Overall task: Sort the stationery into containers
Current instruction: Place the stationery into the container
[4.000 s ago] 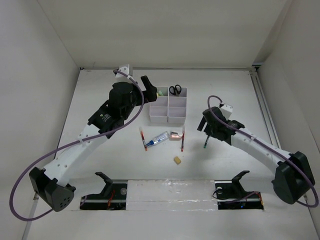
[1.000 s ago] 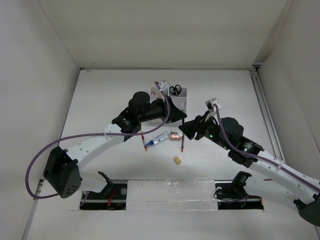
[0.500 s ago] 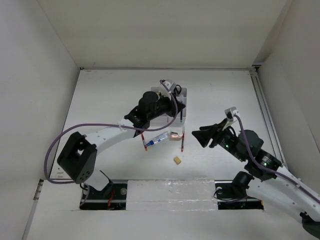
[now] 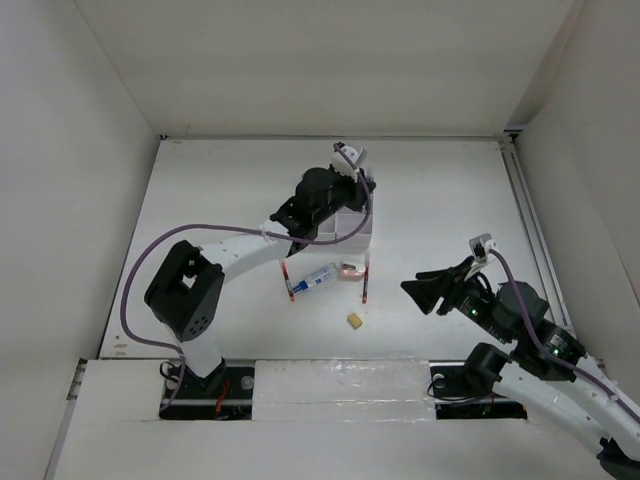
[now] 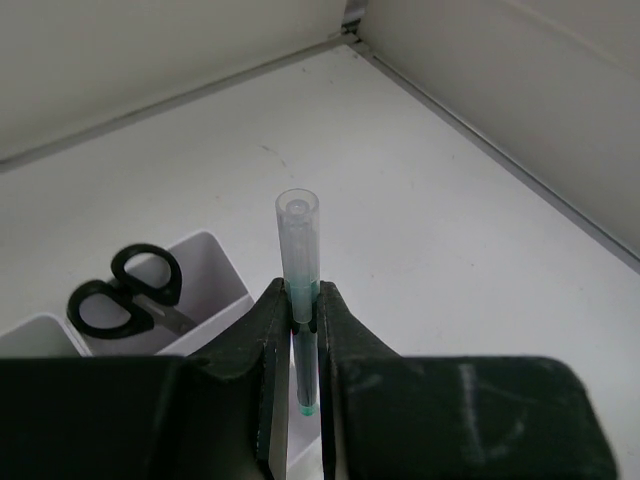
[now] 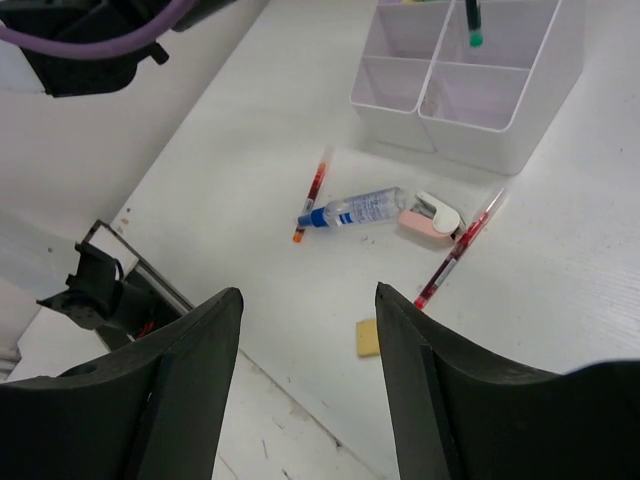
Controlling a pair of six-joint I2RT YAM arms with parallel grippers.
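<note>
From overhead, the left claw (image 4: 352,192) is reaching over the far end of the white organizer (image 4: 356,233), its grip hidden from this angle, while the right claw (image 4: 418,290) is hovering near the front of the surface (image 4: 220,190) with its jaws spread and nothing between them. Loose stationery is lying just in front of the organizer: a thin red pen (image 4: 288,280), a blue-white tube (image 4: 320,277), a small pink-and-white item (image 4: 349,271) and a second red pen (image 4: 366,281), with a yellow eraser (image 4: 354,320) sitting nearer the arms' bases. In the left wrist view, the left claw is clamping a green-tipped pen (image 5: 298,238) upright, clear cap up, its tip hanging at an organizer compartment beside the one where the black-handled scissors (image 5: 130,296) are standing. In the right wrist view, the right claw's dark fingers (image 6: 190,370) are standing wide apart and empty above the eraser, looking down on the tube, the pink-and-white item and both red pens lying close together, the second red pen's far end reaching the organizer's base. At the top edge of this view, the green tip is dangling inside a far compartment, and the compartments nearest the camera are showing only bare floors.
</note>
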